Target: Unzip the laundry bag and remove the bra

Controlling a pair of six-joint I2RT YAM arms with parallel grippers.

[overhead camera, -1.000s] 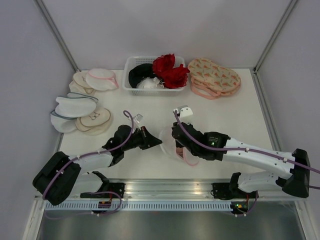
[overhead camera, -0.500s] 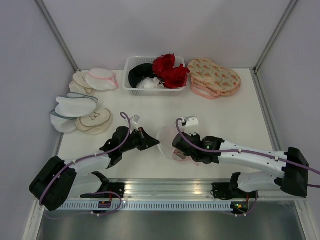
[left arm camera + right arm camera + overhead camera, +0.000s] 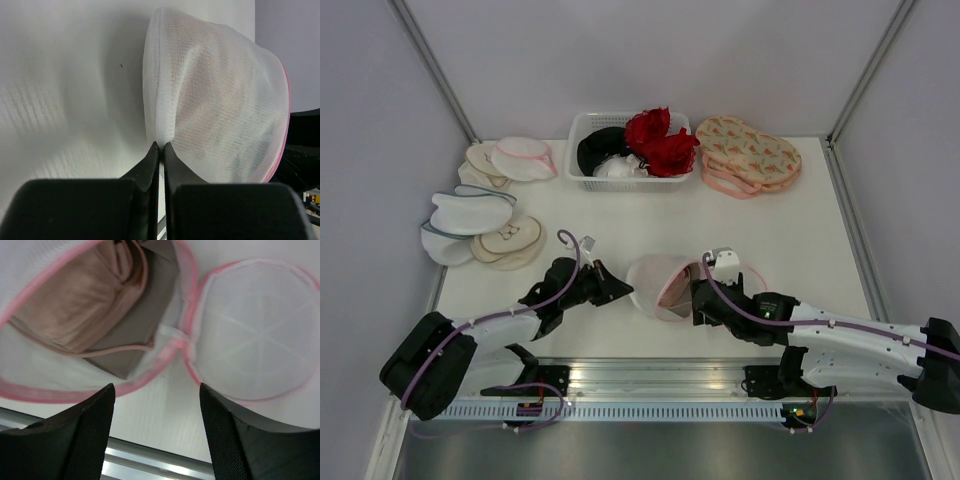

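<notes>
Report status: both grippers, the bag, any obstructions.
Left gripper shut, pinching laundry bag mesh. Right gripper open above the bag's mouth. Bag unzipped, lid flipped aside, bra inside. Nothing blocking the bra.

No text, label, brand or number is legible in any view (small marks are too blurred).

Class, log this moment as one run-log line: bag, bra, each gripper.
laundry bag: unzipped, open | bra: inside bag | left gripper: shut on bag mesh | right gripper: open, above opening
</notes>
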